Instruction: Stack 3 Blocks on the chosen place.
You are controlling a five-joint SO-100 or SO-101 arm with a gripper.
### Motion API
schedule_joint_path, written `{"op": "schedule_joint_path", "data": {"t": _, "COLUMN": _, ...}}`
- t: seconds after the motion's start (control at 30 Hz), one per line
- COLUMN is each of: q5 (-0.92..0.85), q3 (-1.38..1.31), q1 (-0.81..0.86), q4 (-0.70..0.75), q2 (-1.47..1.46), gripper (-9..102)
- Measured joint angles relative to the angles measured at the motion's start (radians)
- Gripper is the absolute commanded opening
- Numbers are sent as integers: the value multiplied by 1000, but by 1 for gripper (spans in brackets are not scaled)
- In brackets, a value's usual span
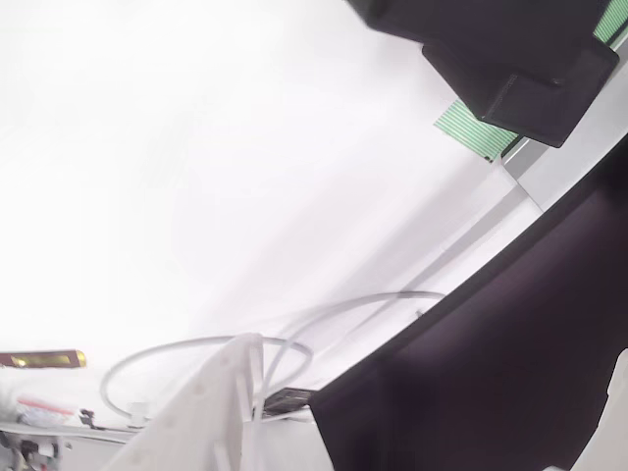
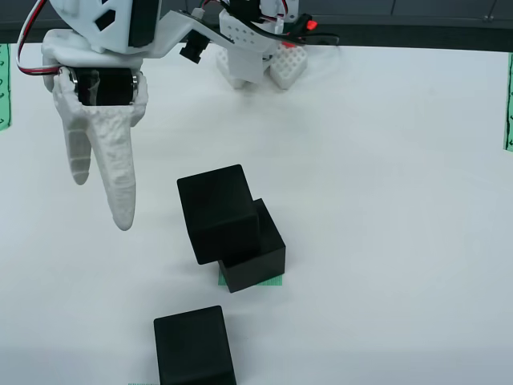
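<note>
Nearest block: third cube (image 2: 195, 346) lies flat on the white table (image 2: 401, 200) at the lower edge of the view from above, well apart from the stack.
Stack: two cubes; the lower cube (image 2: 260, 255) sits on the green striped patch (image 2: 276, 281), the upper cube (image 2: 217, 210) rests on it, shifted up-left and overhanging.
Gripper: white gripper (image 2: 100, 200) hangs left of the stack, fingers wide open, holding nothing.
Step in hand: two of three blocks placed; the third awaits pickup.
Next move: likely descend on the near cube, clamp it, lift it over the stack.
Hazard: the offset upper cube gives a poor seat; it may topple.
Surroundings: arm base (image 2: 256, 56) at the far edge; large black panel (image 1: 510, 363) and white cable (image 1: 196, 358) in the gripper-mounted view.
</note>
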Motion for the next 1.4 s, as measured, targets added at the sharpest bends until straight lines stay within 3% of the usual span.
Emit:
{"op": "schedule_joint_path", "data": {"t": 0.3, "q5": -337, "q3": 18, "q1": 2, "q4": -104, "q2": -81, "gripper": 46}}
{"op": "schedule_joint_path", "data": {"t": 0.47, "q5": -388, "q3": 87, "q1": -9, "q4": -295, "q2": -106, "gripper": 46}}
{"op": "schedule_joint_path", "data": {"t": 0.6, "q5": -393, "q3": 87, "q1": -43, "q4": -357, "q2": -114, "gripper": 46}}
{"op": "schedule_joint_path", "data": {"t": 0.73, "q5": -414, "q3": 54, "q1": -61, "q4": -368, "q2": -137, "gripper": 46}}
{"op": "schedule_joint_path", "data": {"t": 1.17, "q5": -744, "q3": 35, "q1": -63, "q4": -410, "q2": -224, "gripper": 53}}
{"op": "schedule_joint_path", "data": {"t": 1.4, "q5": -813, "q3": 17, "q1": -86, "q4": -440, "q2": -290, "gripper": 55}}
